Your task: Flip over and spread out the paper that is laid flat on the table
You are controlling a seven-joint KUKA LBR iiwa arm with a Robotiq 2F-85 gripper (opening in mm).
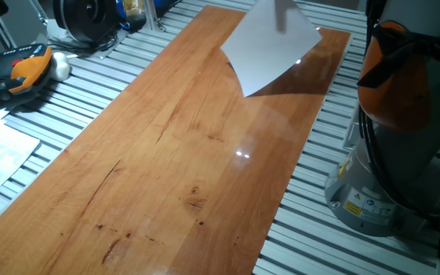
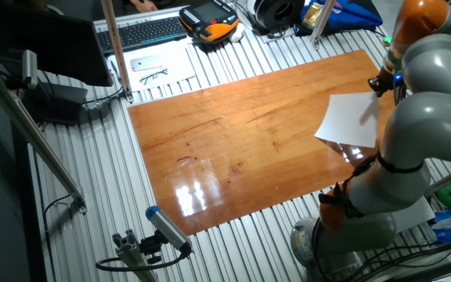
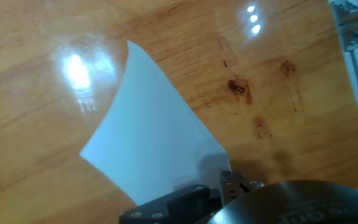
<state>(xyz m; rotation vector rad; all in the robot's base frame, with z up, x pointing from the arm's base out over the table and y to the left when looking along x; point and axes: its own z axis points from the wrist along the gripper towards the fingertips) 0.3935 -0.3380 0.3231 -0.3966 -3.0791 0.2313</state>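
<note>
The paper is a white sheet that hangs tilted above the far end of the table, blank face showing, and casts a shadow on the wood. My gripper is shut on its upper edge and is out of view beyond the top of the frame. In the hand view the paper runs from the gripper out over the table, lower corners free. In the other fixed view the paper hangs by the arm over the table. No printed text is visible.
A grey slatted metal surface surrounds the table. A printed sheet with spectacles lies to one side, by a keyboard and an orange-black device. The arm's base stands beside the table's long edge.
</note>
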